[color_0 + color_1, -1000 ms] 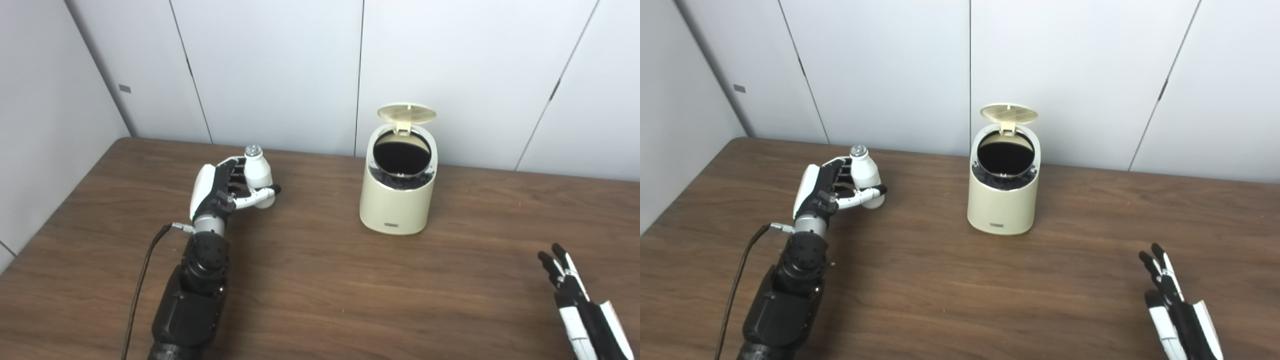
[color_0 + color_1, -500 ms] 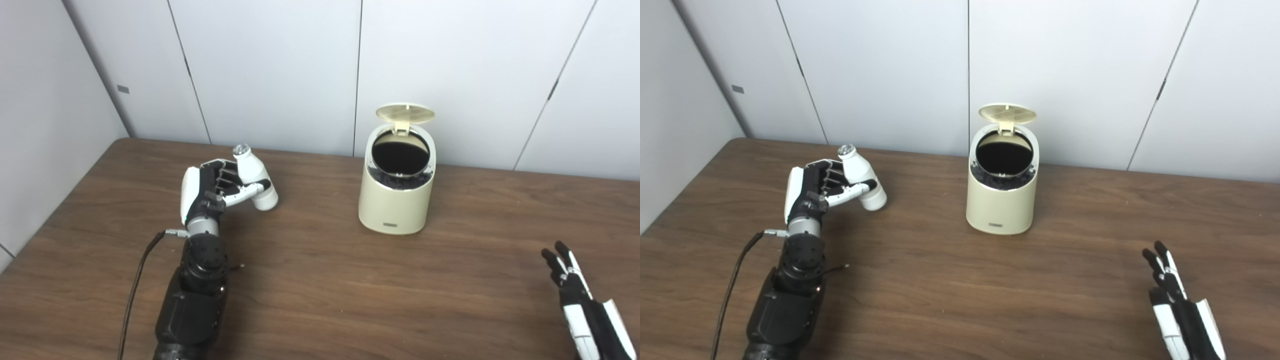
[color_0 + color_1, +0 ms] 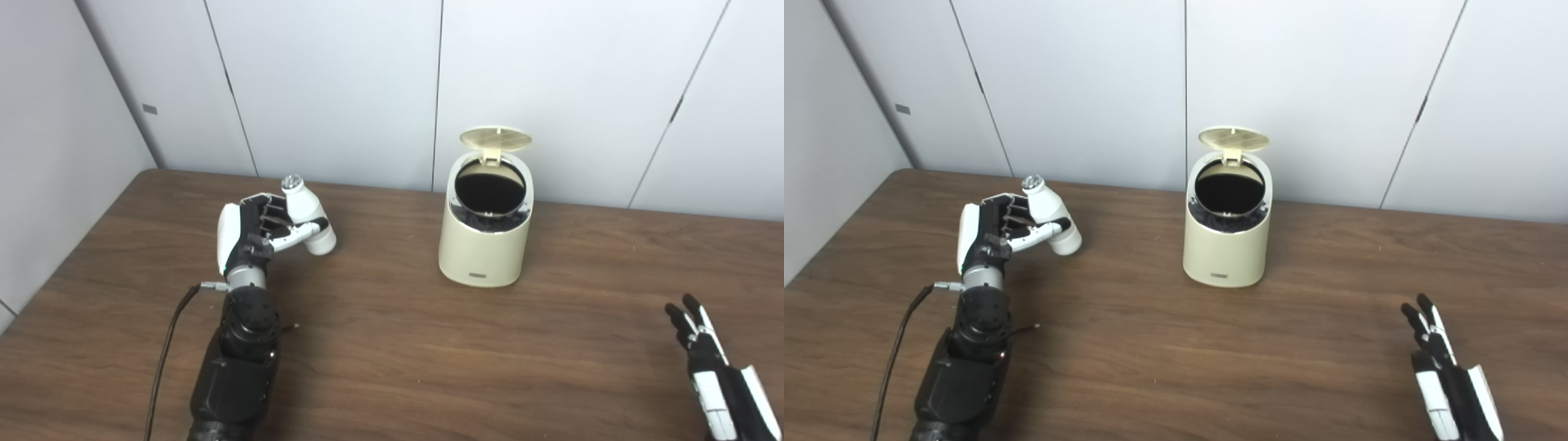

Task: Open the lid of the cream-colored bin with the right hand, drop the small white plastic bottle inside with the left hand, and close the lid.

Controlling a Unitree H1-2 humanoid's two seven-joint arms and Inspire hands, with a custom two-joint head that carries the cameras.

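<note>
A brown wooden table [image 3: 392,367] stands against pale wall panels [image 3: 337,86].

a dark brown wood-grain table [image 3: 392,367] runs up to the pale wall panels. the cream-colored bin [image 3: 484,245] stands on it toward the back, its lid [image 3: 495,138] tipped up.

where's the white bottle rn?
In the left hand, the white bottle is tilted, left of the open cream-colored bin, above the table.
</note>
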